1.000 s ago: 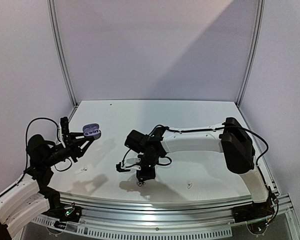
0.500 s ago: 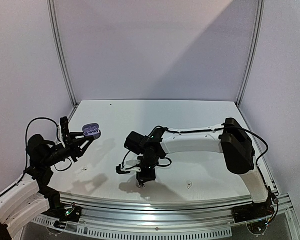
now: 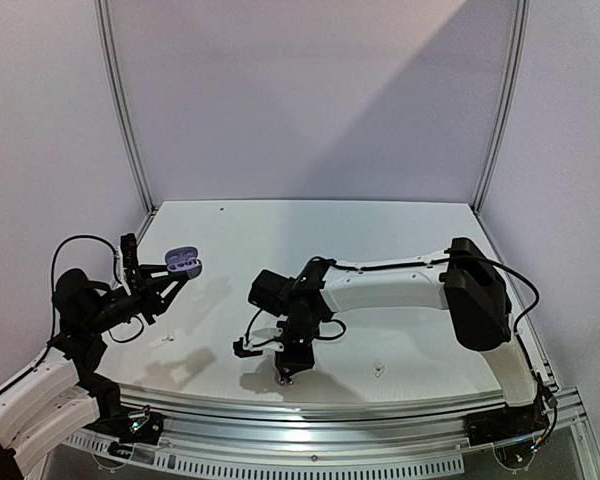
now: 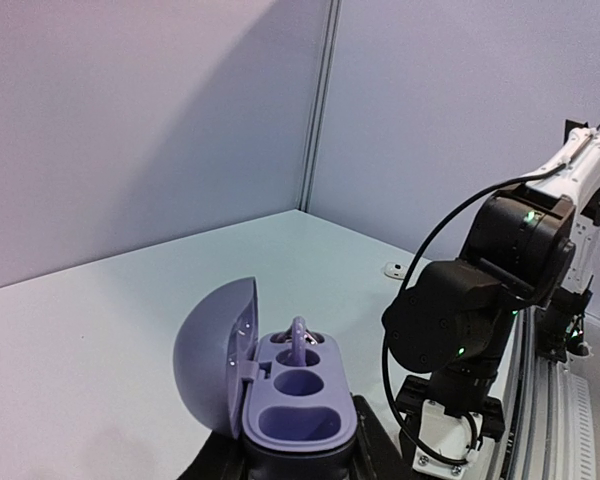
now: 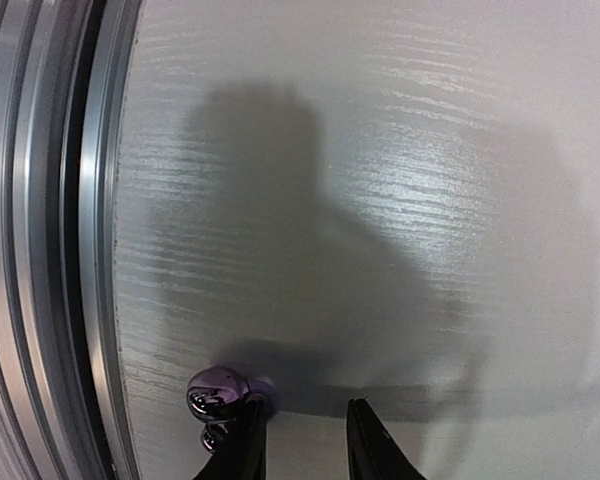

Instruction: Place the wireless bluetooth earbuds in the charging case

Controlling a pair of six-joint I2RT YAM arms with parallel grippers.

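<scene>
Earbud (image 5: pixel 215 393), dark, glossy and bean-shaped, is lying on the white bench (image 5: pixel 380 150), just outside the right fingers (image 5: pixel 242 447), which are standing slightly apart with nothing between them. Away left, the left fingers (image 3: pixel 168 277) are gripping an open lilac plastic charging case (image 4: pixel 298 400) aloft.

Robot lab test cell.
Plain panels (image 3: pixel 310 100) and aluminium posts (image 3: pixel 123 110) are enclosing a white table (image 3: pixel 400 225); left arm (image 3: pixel 40 385) and right arm (image 3: pixel 390 285) are sitting at its rail (image 3: pixel 330 415).
</scene>
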